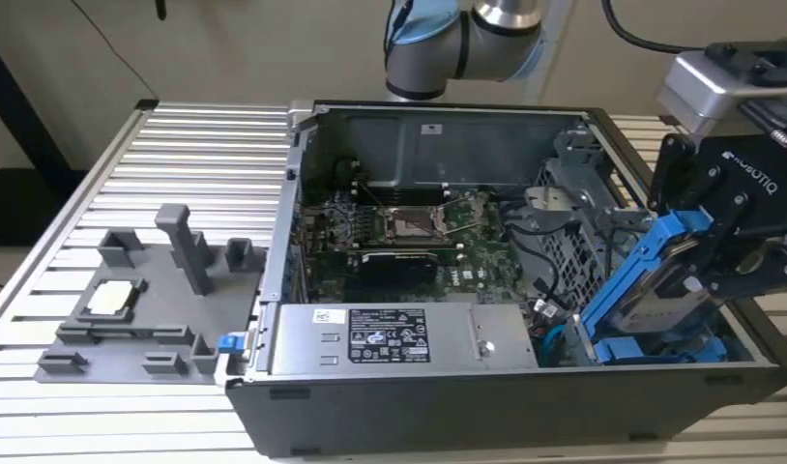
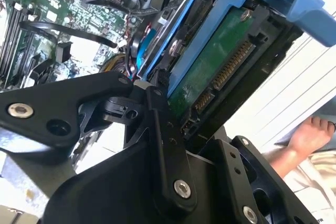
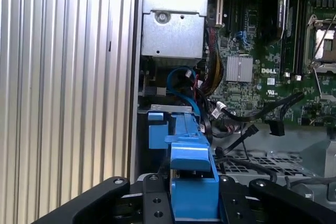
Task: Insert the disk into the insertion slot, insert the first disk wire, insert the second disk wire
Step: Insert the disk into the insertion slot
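**On the ribbed table: disk carrier gripped and tilted at the open case**

A ribbed aluminium table (image 1: 174, 145) carries everything you are working with. On the exterior view's left stands a grey plastic fixture (image 1: 149, 309) with a small square chip (image 1: 114, 298) lying in it. The open computer case (image 1: 497, 411) takes up the middle and the exterior view's right. You look down onto its motherboard (image 1: 407, 227), with the silver power supply (image 1: 393, 338) along the near wall.

Your gripper (image 1: 693, 275) hangs over the case's near corner on the exterior view's right. Its black fingers (image 2: 160, 129) are pinched on the disk's carrier, one on each side of it. The disk stands steeply tilted in its bright blue carrier. Its upper end leans out past the case wall and its lower end reaches down inside the case. There it is just beside the other blue-fronted drive (image 1: 671, 350), which lies flat at the near wall. You cannot tell from these pictures whether the two touch.

In the second wrist view the disk's green circuit board (image 2: 210, 72) and its connector row face the camera. In the first wrist view a blue cable (image 3: 184, 80) loops between the power supply and the blue carriers.
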Available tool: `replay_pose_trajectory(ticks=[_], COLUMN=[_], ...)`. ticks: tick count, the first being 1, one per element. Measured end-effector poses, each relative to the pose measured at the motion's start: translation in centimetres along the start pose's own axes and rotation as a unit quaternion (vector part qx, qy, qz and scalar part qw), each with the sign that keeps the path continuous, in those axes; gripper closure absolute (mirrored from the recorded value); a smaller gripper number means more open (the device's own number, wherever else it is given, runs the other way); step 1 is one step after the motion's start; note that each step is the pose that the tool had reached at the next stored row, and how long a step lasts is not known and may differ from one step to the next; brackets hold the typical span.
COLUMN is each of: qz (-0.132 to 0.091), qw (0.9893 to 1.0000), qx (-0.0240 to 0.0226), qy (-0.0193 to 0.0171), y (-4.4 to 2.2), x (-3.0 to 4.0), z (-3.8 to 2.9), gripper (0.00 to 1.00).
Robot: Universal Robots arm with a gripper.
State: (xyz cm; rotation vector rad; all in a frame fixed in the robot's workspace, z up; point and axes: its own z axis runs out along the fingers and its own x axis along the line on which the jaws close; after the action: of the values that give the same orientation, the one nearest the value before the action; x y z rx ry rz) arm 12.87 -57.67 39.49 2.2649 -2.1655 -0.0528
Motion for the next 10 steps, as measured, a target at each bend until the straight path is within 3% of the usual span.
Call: replay_pose_trajectory(ticks=[10], qz=[0.0], qw=[1.0], qx=[0.0], qy=[0.0], y=[-0.13], x=[0.12], z=[1.81], gripper=[0.67])
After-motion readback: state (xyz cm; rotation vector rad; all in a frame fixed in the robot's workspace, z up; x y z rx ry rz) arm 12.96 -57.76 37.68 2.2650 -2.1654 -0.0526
